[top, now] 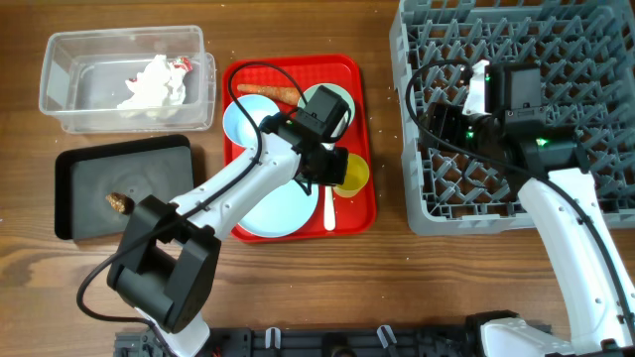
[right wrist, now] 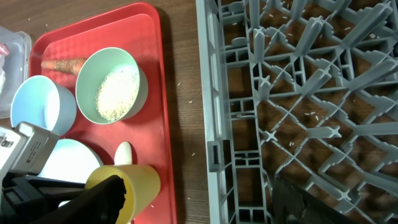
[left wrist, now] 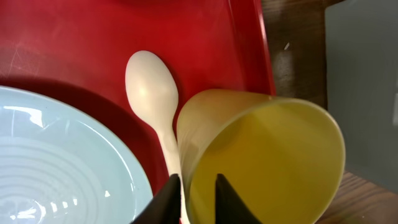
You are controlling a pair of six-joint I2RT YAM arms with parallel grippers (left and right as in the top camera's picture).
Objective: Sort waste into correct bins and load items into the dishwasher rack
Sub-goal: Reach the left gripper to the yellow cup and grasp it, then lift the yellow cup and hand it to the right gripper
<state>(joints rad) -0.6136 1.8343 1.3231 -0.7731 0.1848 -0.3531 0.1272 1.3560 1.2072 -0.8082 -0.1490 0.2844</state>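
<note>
A: A brown wooden table (top: 298, 288) is seen from above. Where is the small yellow plastic cup (left wrist: 267, 155) found?
B: At the lower right of the flat red serving tray (top: 288, 61), centre frame, just beside the white plastic spoon (left wrist: 152, 93) and the large pale-blue round plate (left wrist: 56, 162). Its wall is pinched between the fingers of the left gripper (left wrist: 198, 199)
A: And the right gripper (top: 478, 87)?
B: It is positioned over the large grey pegged plastic rack (top: 417, 203), upper right, jaws spread with nothing between. The crumpled white napkin (top: 154, 84) is seen in the clear plastic tub (top: 60, 109), upper left; the small brown lump (top: 119, 202) in the shallow black tray (top: 89, 213) below it
</note>
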